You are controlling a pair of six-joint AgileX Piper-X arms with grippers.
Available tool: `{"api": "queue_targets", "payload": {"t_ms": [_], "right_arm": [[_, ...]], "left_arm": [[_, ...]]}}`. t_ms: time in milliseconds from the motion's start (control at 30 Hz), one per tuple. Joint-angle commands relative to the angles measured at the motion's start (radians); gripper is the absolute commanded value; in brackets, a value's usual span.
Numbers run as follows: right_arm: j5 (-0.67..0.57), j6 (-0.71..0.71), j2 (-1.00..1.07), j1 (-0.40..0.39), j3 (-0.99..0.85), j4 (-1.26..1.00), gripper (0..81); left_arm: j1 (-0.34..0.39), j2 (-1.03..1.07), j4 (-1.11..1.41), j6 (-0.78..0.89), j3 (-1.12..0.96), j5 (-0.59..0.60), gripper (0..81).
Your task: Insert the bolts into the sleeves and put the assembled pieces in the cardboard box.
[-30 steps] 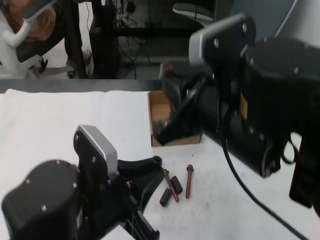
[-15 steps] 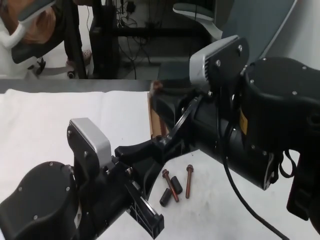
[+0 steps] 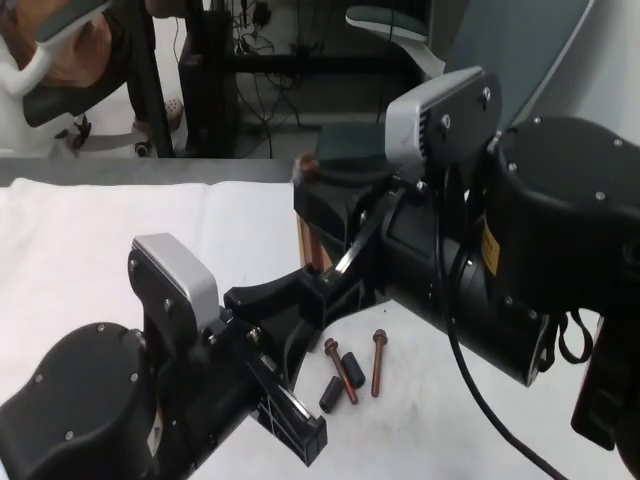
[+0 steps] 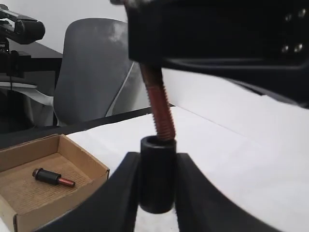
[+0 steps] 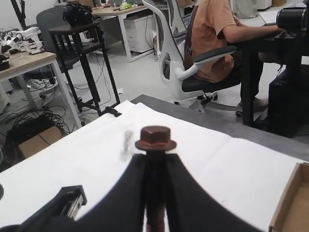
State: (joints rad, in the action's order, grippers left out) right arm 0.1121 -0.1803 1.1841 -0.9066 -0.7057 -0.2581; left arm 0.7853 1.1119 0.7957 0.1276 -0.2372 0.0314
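Two robot arms are shown met in mid-air over a white-covered bench (image 4: 251, 159). A black sleeve (image 4: 157, 179) is held upright, clamped between the left fingers (image 4: 116, 203). A copper-coloured bolt (image 4: 158, 108) is gripped just under its hex head by the right fingers (image 5: 125, 193) and pointed down. Its threaded tip is seen at, or just inside, the sleeve's mouth.

Vs. 1 s ago, the left arm has been raised and brought in under the right, so bolt & sleeve are now lined up. Insertion is judged begun, not finished.

The cardboard box (image 4: 67, 210) is seen close by w/ one assembled piece (image 4: 50, 177) already inside. Two loose bolts (image 3: 378, 362) and two loose sleeves (image 3: 352, 367) are left lying on the bench, i.e. two more pairs to do.
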Motion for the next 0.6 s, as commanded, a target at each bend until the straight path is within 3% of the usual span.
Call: {"api": "queue_targets", "payload": {"t_ms": [0,400,567], "right_arm": [[-0.005,-0.03,-0.011,-0.001,0.012,-0.017,0.6],[-0.008,-0.044,-0.011,-0.012,0.033,-0.022,0.6],[-0.103,-0.044,-0.011,-0.027,0.033,0.047,3.2]], "left_arm": [[0.005,-0.002,0.04,0.007,-0.003,-0.007,1.7],[0.005,-0.002,0.05,0.007,-0.003,-0.031,1.7],[0.005,-0.002,0.108,0.003,-0.005,-0.06,1.7]]}}
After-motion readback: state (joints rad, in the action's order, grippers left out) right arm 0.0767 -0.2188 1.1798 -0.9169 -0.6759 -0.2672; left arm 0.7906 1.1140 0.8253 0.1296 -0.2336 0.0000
